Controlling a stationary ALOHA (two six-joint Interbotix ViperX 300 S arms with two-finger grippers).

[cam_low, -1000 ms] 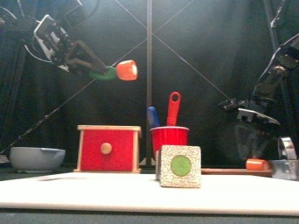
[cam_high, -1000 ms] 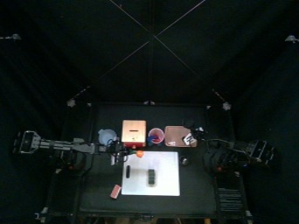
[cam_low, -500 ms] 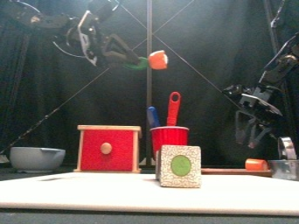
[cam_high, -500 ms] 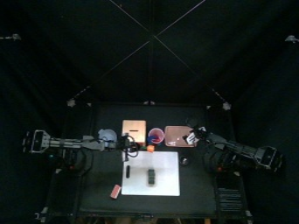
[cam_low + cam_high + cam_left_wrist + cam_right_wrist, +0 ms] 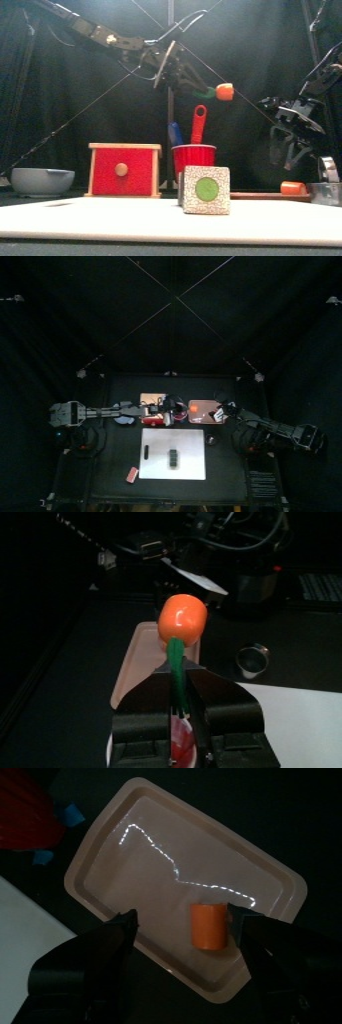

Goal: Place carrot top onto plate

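The plate (image 5: 160,878) looks like smooth, glossy plastic, catching streaks of light. The carrot top (image 5: 182,616) has a shiny orange surface. The red box (image 5: 124,169) looks like painted wood.

Legible text, labels, brands, numbers, signs: none in any view. Speckled box (image 5: 206,190) at front: plain green oval on its face, no lettering. Red box (image 5: 123,169): pale round knob only, unmarked. Red cup (image 5: 194,157): unmarked. Small pink item (image 5: 132,472) on table near front edge: too small to read
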